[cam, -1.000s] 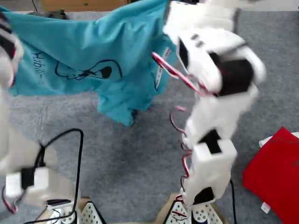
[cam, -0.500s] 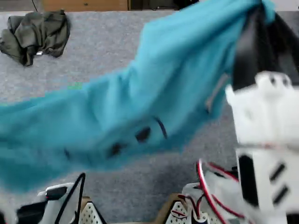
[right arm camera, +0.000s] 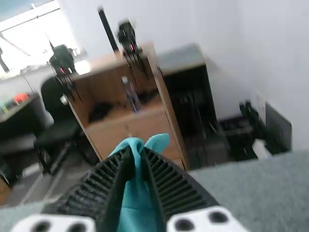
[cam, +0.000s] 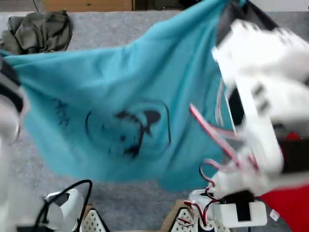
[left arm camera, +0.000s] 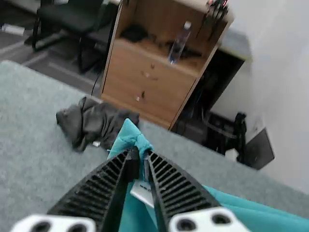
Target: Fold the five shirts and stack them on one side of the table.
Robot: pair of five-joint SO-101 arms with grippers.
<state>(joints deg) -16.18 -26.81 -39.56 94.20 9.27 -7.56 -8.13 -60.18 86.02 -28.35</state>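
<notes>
**Me:** Swung out flat since half a second ago: teal shirt (cam: 120, 121) was a slanted band, now hangs wide between my two grippers above the table, print facing up.
**Op:** Grips?
**Me:** Left gripper (left arm camera: 138, 155) is pinched tight on one top corner, white label just beside the fingers. Right gripper (right arm camera: 136, 152) is clamped on the other corner, teal poking past the tips.
**Op:** Surface, room?
**Me:** Grey table surface (cam: 130, 200). Red shirt (cam: 292, 212) at near right edge, partly behind my right arm. Dark olive shirt (cam: 38, 31) crumpled at far left corner. Beyond: wooden cabinet (left arm camera: 149, 84) with a bottle (left arm camera: 177, 42) on its shelf, office chair (left arm camera: 72, 14), white wall (left arm camera: 285, 72).
</notes>
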